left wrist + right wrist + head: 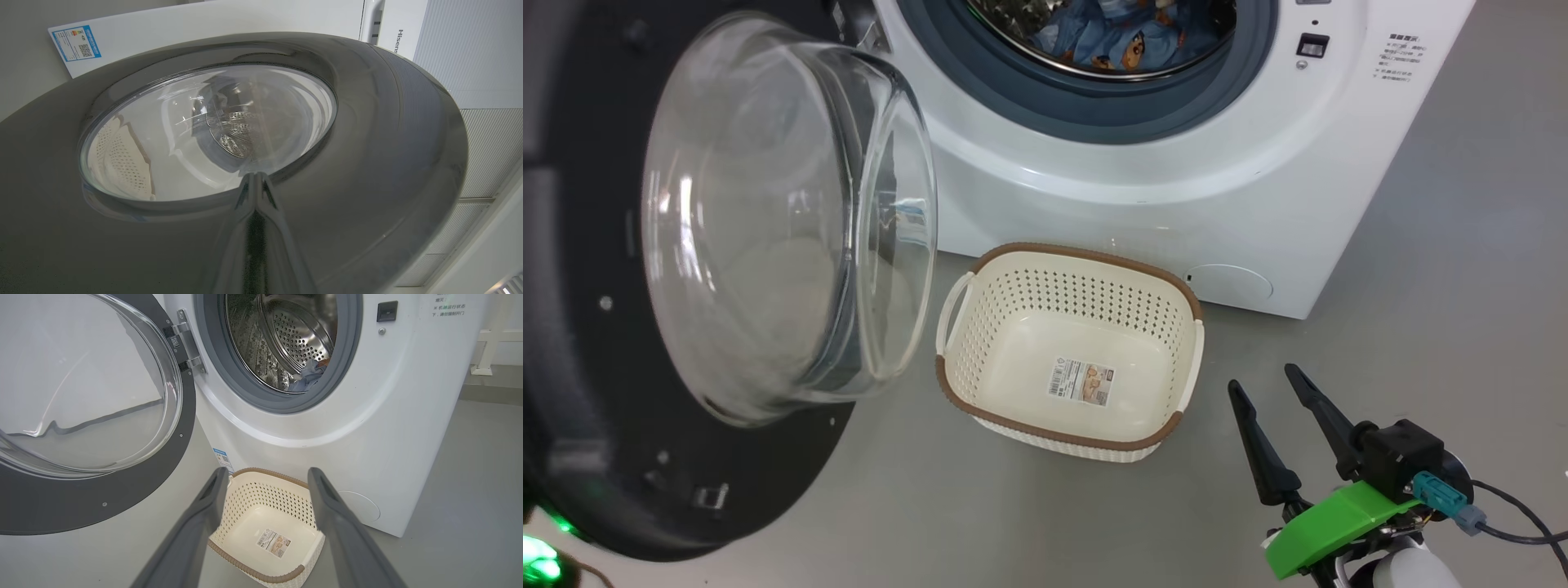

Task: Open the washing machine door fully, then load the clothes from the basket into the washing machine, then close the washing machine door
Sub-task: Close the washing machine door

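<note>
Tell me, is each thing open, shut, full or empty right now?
washing machine door: open, swung wide.
washing machine: open, loaded.
clothes: inside the washing machine.
basket: upright on the floor, empty.
left hand: shut, tips by the door's front.
right hand: open, holding nothing.

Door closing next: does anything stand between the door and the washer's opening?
Nothing visible: the clothes lie inside the drum; the empty basket sits on the floor, seemingly lower than the washing machine door.
</note>
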You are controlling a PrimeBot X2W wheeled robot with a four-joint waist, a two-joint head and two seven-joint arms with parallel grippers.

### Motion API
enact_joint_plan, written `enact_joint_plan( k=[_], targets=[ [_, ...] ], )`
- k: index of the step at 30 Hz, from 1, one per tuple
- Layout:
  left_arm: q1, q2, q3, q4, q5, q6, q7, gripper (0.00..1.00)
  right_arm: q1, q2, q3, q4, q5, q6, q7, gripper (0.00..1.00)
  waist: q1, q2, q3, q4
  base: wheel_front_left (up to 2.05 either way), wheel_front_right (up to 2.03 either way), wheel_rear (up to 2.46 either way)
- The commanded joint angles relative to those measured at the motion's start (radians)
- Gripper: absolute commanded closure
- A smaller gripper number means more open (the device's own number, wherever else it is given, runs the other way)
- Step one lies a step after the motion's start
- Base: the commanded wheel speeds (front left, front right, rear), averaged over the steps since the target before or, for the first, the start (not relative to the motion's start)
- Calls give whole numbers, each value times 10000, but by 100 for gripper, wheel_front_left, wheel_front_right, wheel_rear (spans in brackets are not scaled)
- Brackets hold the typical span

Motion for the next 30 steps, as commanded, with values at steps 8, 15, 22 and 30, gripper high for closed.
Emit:
enact_joint_plan(
  k=[8, 15, 22, 30],
  targets=[
    [840, -678, -344, -2082, -398, 120, 633, 100, -222, 116, 284, -88, 158, 63, -237, 0, 0, -1, -146, -380, 0, 0, 0],
    [1247, -1314, -902, -3103, -385, -61, 799, 100, -255, 124, 289, 13, 212, 63, -351, 0, 0, -1, -157, -837, 0, 0, 0],
    [1235, -1728, -1544, -3579, -358, -403, 556, 100, -328, 126, 347, 110, 358, 63, -475, 0, 0, -1, -155, -1461, 0, 0, 0],
    [1105, -1916, -2482, -3598, -263, -702, -296, 100, -346, 127, 393, 281, 553, 63, -638, 0, 0, -1, -194, -2412, 0, 0, 0]
  ],
)
